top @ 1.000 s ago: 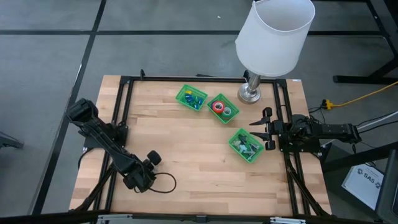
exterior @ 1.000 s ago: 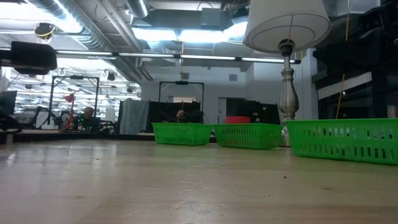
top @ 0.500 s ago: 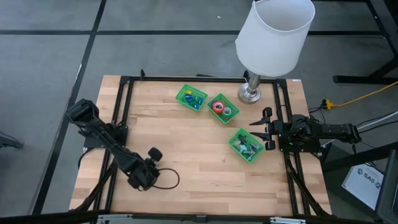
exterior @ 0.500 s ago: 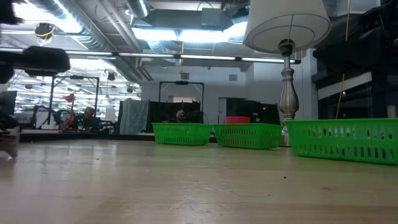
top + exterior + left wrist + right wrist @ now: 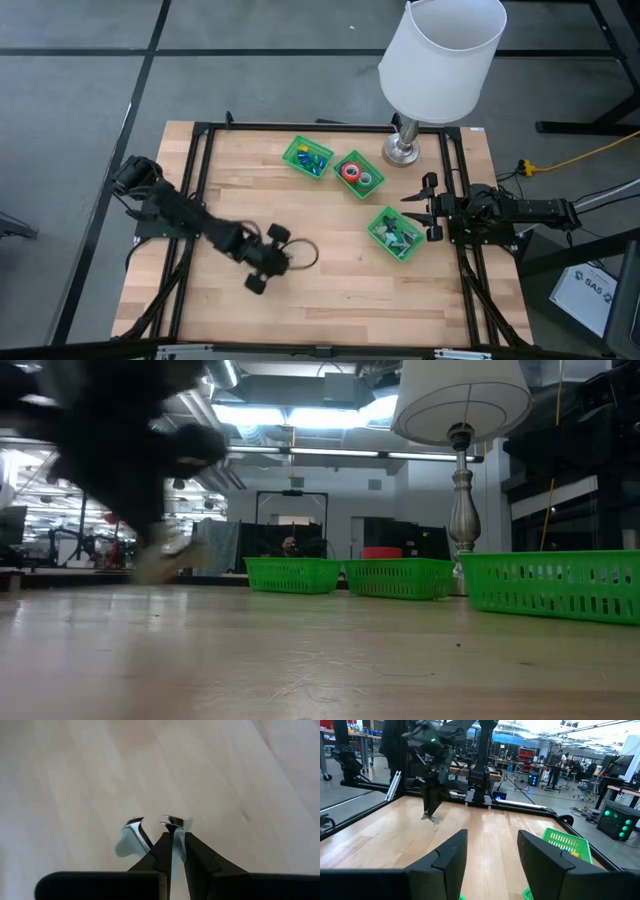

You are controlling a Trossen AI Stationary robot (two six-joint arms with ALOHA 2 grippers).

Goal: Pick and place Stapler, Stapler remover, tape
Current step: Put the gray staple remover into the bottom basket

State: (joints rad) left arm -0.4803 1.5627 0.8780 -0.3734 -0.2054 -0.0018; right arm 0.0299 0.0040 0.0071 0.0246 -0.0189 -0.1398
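Grey floor (image 5: 80,60), white-shaded lamp (image 5: 445,55)

We are looking at a light wooden table (image 5: 330,290) framed by black rails. Three green trays are sitting on it toward the far right: one (image 5: 307,156) beside another (image 5: 358,174), the third (image 5: 396,234) nearer, and a lamp's metal base (image 5: 402,152) is standing just beside the middle one.

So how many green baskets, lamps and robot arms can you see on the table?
Green baskets: 3
Lamps: 1
Robot arms: 2, left and right
Total: 6
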